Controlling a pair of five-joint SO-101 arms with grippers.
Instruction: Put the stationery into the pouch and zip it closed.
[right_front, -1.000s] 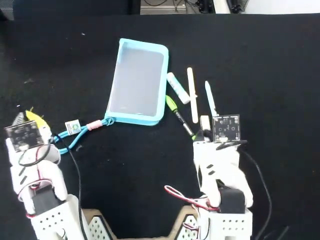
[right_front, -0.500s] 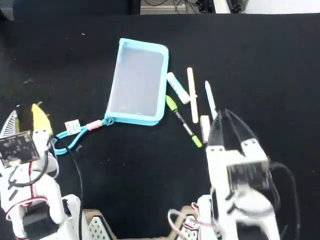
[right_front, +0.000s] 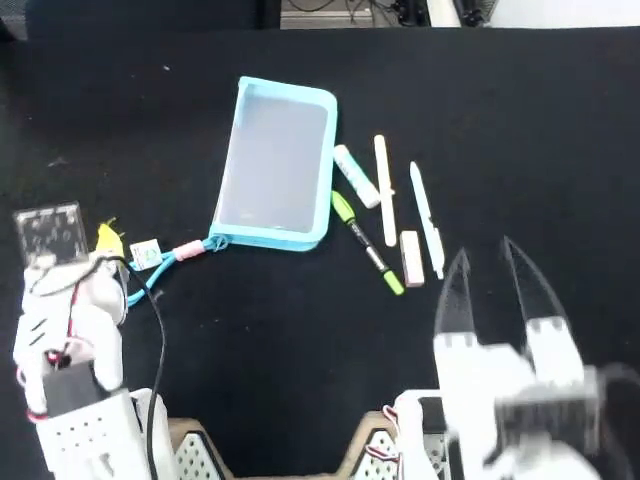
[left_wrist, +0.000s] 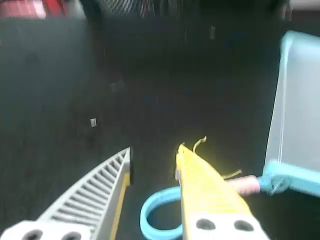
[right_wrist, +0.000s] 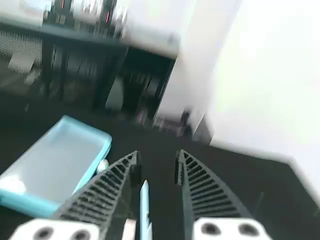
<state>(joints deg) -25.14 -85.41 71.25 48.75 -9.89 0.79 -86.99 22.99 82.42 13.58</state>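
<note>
black table (right_front: 520, 120) | on it: blue pouch (right_front: 275, 165), strap (right_front: 160, 271), pens (right_front: 365, 243), eraser (right_front: 411, 258)

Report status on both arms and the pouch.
Left end effector open, by blue strap loop. Right end effector open, near white pen. Light-blue rectangular zip pouch flat; stationery outside it.
</note>
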